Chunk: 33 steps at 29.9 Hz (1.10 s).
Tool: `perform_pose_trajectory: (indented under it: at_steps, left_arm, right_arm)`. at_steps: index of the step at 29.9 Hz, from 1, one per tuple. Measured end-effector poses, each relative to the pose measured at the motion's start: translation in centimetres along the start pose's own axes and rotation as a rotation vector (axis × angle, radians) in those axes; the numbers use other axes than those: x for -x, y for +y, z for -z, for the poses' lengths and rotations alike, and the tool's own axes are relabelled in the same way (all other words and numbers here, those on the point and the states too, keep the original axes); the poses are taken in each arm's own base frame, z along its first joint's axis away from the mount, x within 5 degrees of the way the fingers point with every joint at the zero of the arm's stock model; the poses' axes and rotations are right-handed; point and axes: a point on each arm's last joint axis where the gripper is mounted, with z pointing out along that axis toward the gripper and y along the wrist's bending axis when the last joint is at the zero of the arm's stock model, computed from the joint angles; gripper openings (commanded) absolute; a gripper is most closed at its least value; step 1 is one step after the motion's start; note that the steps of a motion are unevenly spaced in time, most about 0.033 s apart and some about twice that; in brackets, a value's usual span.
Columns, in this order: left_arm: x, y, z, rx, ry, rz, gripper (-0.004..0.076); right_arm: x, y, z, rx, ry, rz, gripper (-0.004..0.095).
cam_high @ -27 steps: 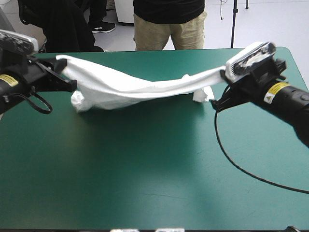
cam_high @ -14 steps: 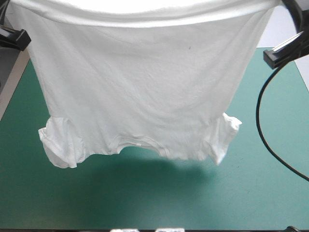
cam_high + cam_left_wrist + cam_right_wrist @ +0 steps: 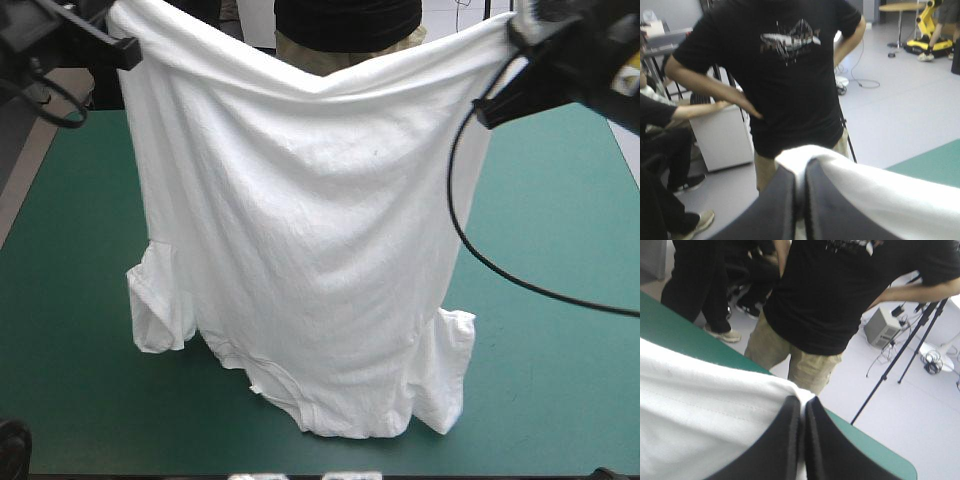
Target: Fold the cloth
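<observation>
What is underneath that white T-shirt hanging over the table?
Only the teal-green table cover shows around the T-shirt. The stretch of table behind the hanging cloth is hidden, so anything lying there cannot be seen.

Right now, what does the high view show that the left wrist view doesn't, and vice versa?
Only the high view: the whole T-shirt hanging spread between both arms, collar and sleeves lowest, the right claw at one top corner. Only the left wrist view: the left claw shut on a fold of the hem, close up. Both: the white fabric and the teal-green table.
</observation>
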Motion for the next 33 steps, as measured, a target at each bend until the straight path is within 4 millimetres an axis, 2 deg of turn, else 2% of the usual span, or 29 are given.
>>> perform_pose_trajectory:
  at_steps: [4,6,8,10,12,16,20,24,27,29,30,33]
  left_arm:
    - [-3.3,1.4,-6.0,0.001,0.088,0.035,-0.0017]
    - [-4.4,2.1,-8.3,0.017,0.085,0.047,-0.0017]
    - [-5.2,2.7,-10.3,0.047,0.047,0.056,-0.0017]
    - [-5.5,3.3,-11.4,0.080,-0.012,0.060,-0.0017]
    - [-5.2,3.8,-12.0,0.120,-0.093,0.060,-0.0017]
    - [-3.4,4.4,-11.8,0.172,-0.243,0.050,-0.0017]
    - [-1.5,4.4,-11.1,0.179,-0.320,0.033,-0.0017]
    - [-1.3,4.2,-10.9,0.159,-0.292,0.029,-0.0017]
    - [-3.0,3.8,-11.7,0.110,-0.152,0.036,-0.0017]
    - [-5.5,3.5,-12.7,0.066,0.004,0.048,-0.0017]
    - [-6.7,3.4,-13.2,0.051,0.076,0.055,-0.0017]
    - [-12.4,3.1,-14.8,0.006,0.357,0.113,-0.0017]
  right_arm:
    - [-1.4,0.1,-7.1,-0.027,0.099,-0.025,-0.0018]
    - [-2.2,-1.0,-10.4,-0.048,0.082,-0.078,-0.0018]
    - [-3.0,-2.4,-12.8,-0.055,0.051,-0.138,-0.0018]
    - [-3.6,-3.9,-14.6,-0.039,-0.027,-0.219,-0.0018]
    - [-3.8,-5.4,-15.4,-0.023,-0.118,-0.276,-0.0018]
    - [-3.1,-7.1,-14.8,-0.014,-0.274,-0.313,-0.0017]
    - [-1.9,-7.5,-13.6,-0.015,-0.346,-0.285,-0.0017]
    - [-2.0,-7.1,-13.4,0.022,-0.312,-0.271,-0.0018]
    - [-3.2,-6.6,-14.3,0.066,-0.198,-0.254,-0.0018]
    - [-4.7,-6.2,-15.7,0.098,-0.101,-0.258,-0.0017]
    - [-5.7,-6.0,-16.7,0.115,-0.044,-0.264,-0.0017]
    - [-9.6,-4.8,-19.9,0.195,0.158,-0.291,-0.0017]
